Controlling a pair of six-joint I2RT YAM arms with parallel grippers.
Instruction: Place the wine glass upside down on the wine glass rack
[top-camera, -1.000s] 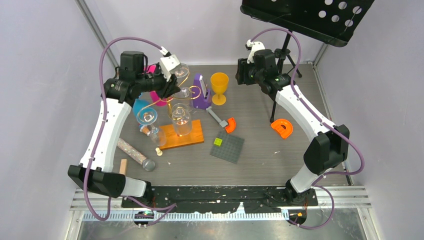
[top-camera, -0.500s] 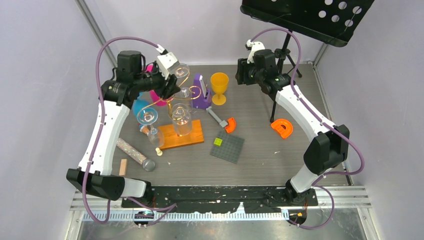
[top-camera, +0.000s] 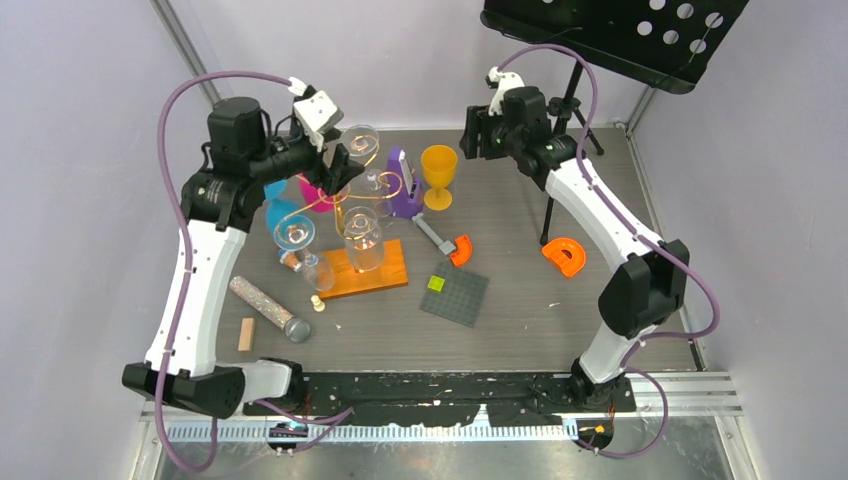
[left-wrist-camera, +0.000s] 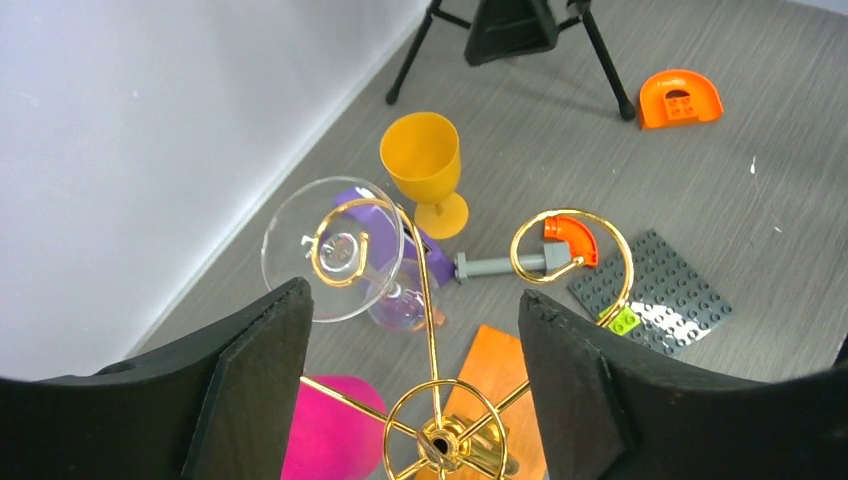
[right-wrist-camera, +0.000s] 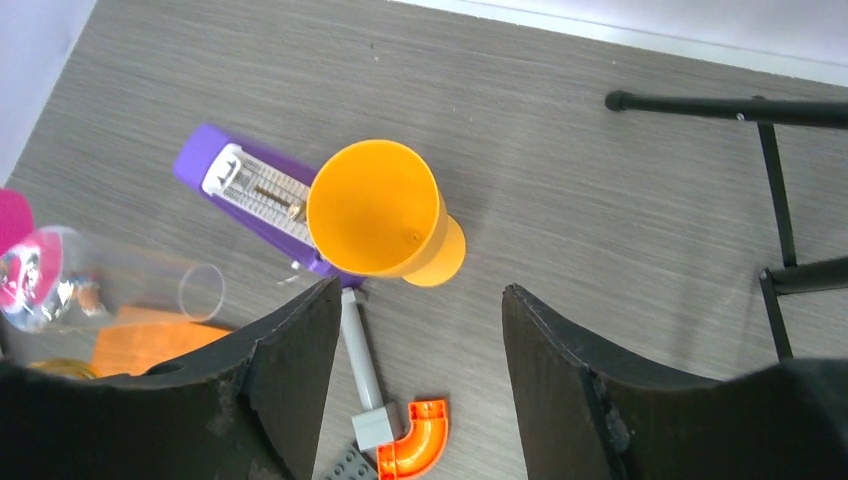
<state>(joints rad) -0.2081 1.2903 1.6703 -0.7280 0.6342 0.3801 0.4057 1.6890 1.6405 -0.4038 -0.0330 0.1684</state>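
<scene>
The clear wine glass (left-wrist-camera: 300, 270) hangs upside down on a curl of the thin gold wine glass rack (left-wrist-camera: 437, 440), with its round flat foot on top. The job looks almost done. The left fingers (left-wrist-camera: 262, 370) are spread wide and hold nothing. The right fingers (right-wrist-camera: 285, 370) are spread too, above a smooth orange cup (right-wrist-camera: 375, 210).

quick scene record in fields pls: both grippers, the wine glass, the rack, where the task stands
left gripper: open, empty, over the wine glass rack
right gripper: open, empty, over the orange goblet
wine glass: upside down, foot up, stem inside a gold scroll arm, touching neither gripper
rack state: upright on its orange base
task: glass looks hung
</scene>
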